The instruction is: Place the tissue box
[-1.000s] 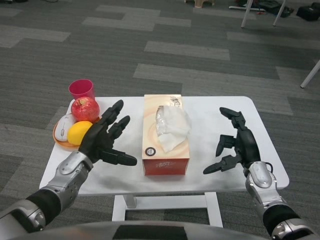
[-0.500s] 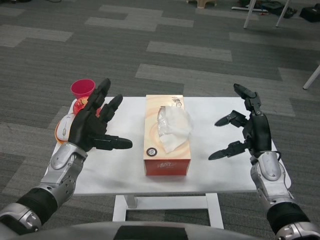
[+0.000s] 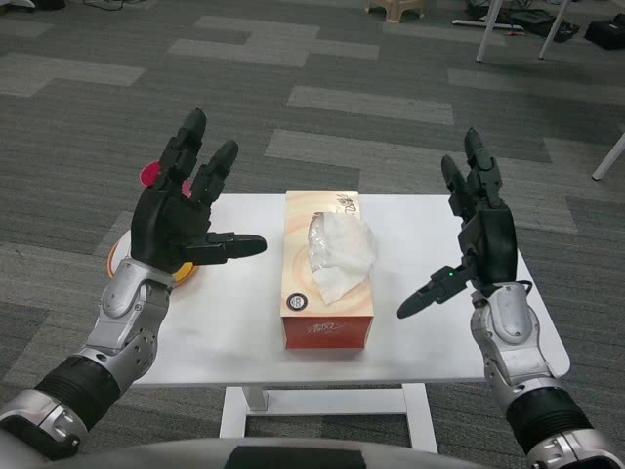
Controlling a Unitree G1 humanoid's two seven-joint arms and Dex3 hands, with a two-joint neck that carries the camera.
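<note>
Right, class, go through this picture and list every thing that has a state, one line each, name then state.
tissue box: lying flat on the white table, held by neither hand, a tissue sticking out of the top.
left hand: raised, open, fingers spread, holding nothing.
right hand: raised, open, fingers spread, holding nothing.
pink cup: mostly hidden behind the left hand; state unclear.
orange plate: on the table's left edge, contents hidden.
</note>
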